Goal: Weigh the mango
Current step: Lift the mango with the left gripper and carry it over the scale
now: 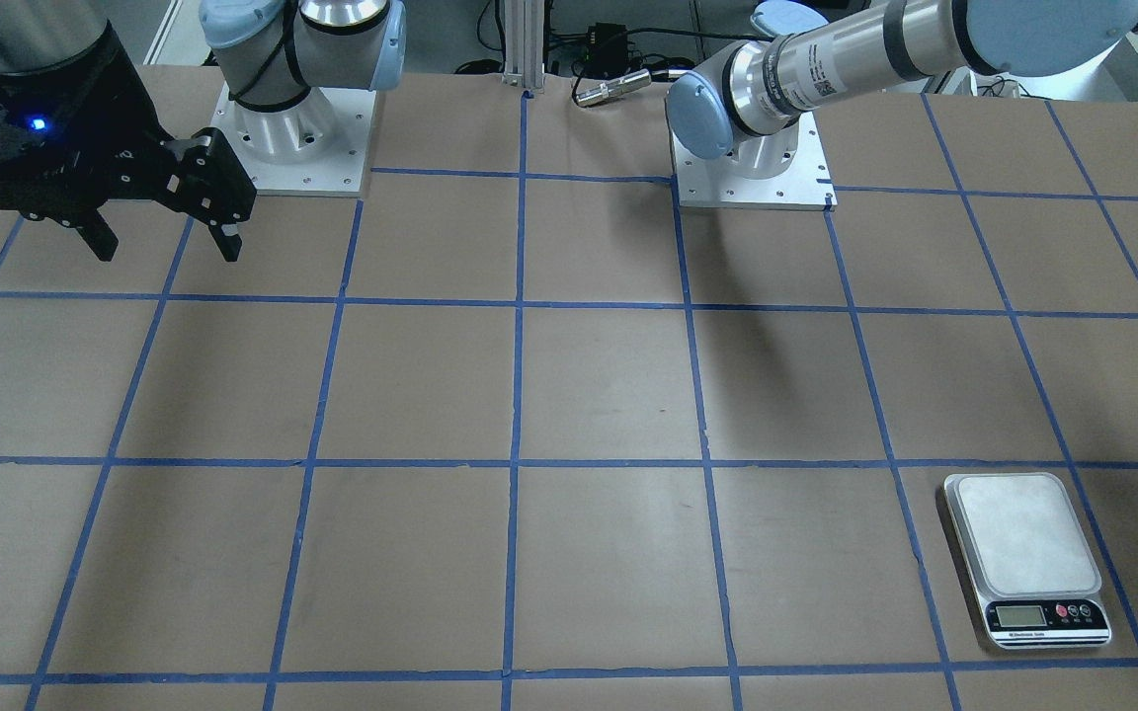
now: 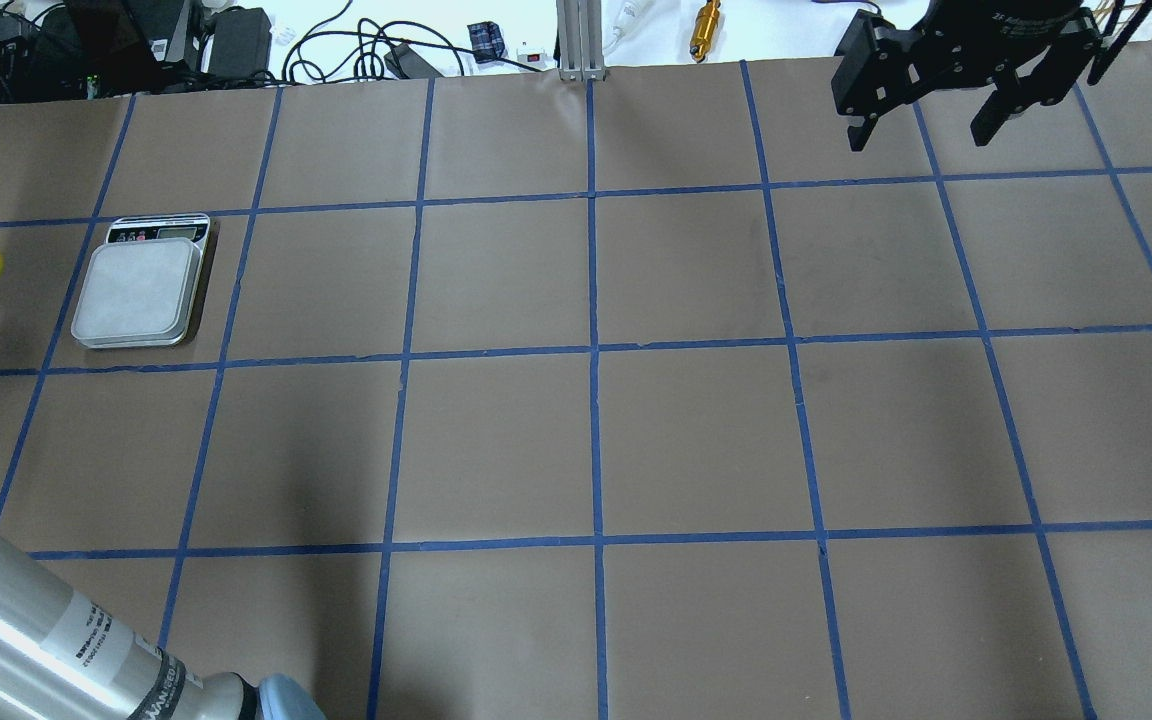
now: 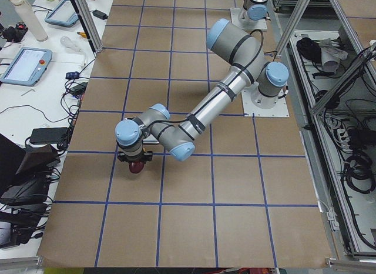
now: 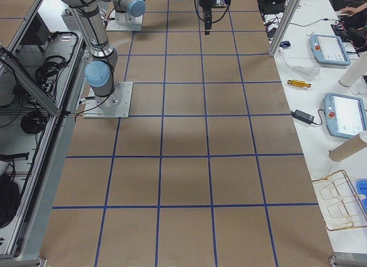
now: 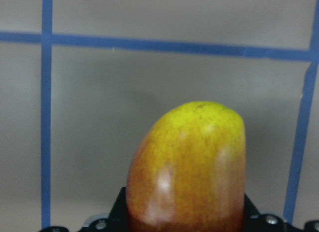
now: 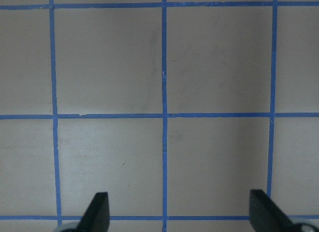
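My left tool (image 3: 135, 159) is closed around the mango (image 5: 188, 167), which hangs above the surface just beside the scale (image 2: 139, 290), off its long edge and not yet over the plate. The fruit hides the fingers, so the grip only seems to sit across its broader red end. I judge it light, firm but bruisable, and smooth and tapering enough to slip. My right tool (image 2: 921, 137) is spread wide and empty, well away from the scale.

No writing can be read: the sticker (image 1: 812, 76) on the silver arm (image 1: 885, 49), upper right, and the print on the scale (image 1: 1023, 533), lower right, are too small.
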Robot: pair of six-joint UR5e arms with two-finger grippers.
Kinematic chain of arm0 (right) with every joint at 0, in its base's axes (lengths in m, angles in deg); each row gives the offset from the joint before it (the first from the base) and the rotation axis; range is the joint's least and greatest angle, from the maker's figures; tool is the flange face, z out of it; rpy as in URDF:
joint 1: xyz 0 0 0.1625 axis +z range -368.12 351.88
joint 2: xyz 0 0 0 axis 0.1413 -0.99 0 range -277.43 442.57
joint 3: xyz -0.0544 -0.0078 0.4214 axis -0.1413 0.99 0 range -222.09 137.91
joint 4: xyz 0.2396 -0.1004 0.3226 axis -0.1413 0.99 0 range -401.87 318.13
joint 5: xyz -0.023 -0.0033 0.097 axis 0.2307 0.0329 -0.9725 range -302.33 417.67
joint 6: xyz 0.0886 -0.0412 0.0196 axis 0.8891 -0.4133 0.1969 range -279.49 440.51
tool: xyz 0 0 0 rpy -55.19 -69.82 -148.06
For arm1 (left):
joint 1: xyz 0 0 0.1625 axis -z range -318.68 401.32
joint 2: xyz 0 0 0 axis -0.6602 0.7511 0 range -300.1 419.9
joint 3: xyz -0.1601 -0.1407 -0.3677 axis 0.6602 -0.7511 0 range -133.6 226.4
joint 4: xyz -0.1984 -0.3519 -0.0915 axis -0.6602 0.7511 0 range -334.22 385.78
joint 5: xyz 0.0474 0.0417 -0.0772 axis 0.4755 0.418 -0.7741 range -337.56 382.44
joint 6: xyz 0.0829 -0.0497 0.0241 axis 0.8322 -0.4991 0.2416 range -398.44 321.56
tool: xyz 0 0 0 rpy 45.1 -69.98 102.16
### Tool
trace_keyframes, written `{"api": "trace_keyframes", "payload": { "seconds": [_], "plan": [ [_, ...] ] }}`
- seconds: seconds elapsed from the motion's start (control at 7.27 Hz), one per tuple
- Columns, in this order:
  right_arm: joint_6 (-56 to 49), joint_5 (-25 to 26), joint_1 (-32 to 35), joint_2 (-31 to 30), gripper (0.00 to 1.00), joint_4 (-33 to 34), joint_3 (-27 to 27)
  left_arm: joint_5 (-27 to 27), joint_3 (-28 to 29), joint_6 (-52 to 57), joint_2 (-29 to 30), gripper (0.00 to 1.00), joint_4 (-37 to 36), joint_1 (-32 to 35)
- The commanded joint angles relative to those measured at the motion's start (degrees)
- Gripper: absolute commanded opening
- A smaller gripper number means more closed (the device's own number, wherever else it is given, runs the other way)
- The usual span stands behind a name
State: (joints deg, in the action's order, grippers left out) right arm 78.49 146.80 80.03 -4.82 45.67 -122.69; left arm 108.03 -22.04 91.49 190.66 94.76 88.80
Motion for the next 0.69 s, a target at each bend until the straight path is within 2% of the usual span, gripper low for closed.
{"api": "trace_keyframes", "payload": {
  "seconds": [0.0,0.41,0.55],
  "plan": [
    [0.0,0.0,0.0,-0.06,1.0,0.0,0.0,-0.07,-6.51,-1.95,-5.06,0.0,-1.12,3.92],
    [0.0,0.0,0.0,-0.06,1.0,0.0,0.0,0.36,-15.47,-9.16,-7.1,0.0,-11.9,9.36],
    [0.0,0.0,0.0,0.02,1.0,0.0,0.0,0.1,-16.54,-10.3,-7.45,0.0,-12.63,10.25]
  ]
}}
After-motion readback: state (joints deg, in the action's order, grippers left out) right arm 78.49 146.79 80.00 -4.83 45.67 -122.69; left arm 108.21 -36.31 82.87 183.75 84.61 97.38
